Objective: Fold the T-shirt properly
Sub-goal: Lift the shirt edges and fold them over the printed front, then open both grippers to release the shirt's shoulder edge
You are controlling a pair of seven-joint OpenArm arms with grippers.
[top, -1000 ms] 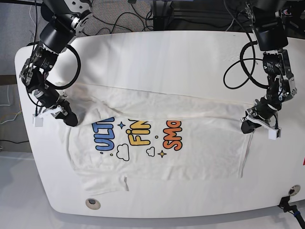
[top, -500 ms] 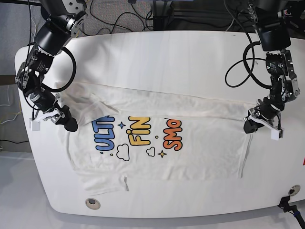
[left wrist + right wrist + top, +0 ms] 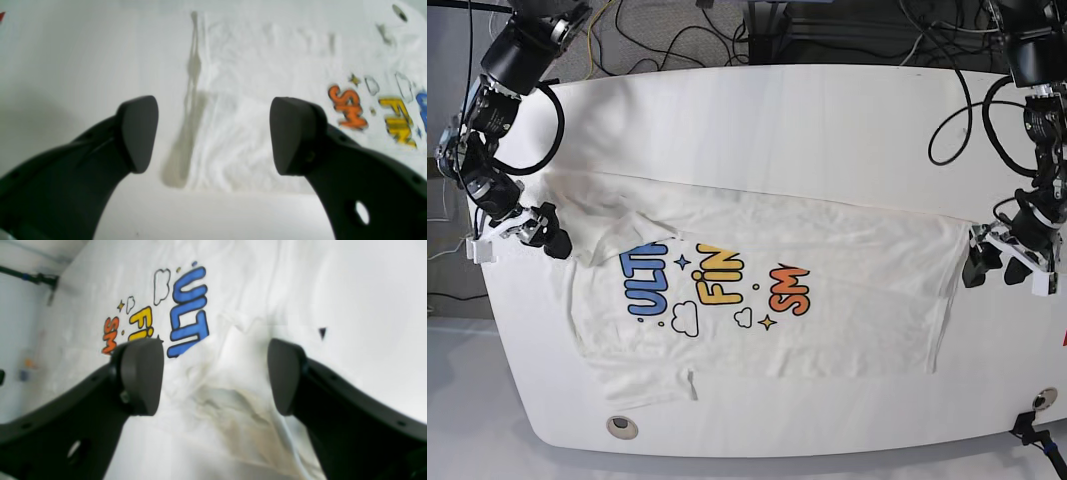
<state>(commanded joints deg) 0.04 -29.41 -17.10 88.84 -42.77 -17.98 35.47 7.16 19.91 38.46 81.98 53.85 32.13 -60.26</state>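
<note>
T-shirt (image 3: 767, 290) lies on table (image 3: 777, 110), both hands open.

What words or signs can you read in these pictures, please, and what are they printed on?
"ULT", blue letters on the white T-shirt; a fold hides whatever follows.
"FIN", yellow letters on the same shirt front.
"SM", orange letters on the same shirt front.
No other text is readable on the table or either arm.
</note>
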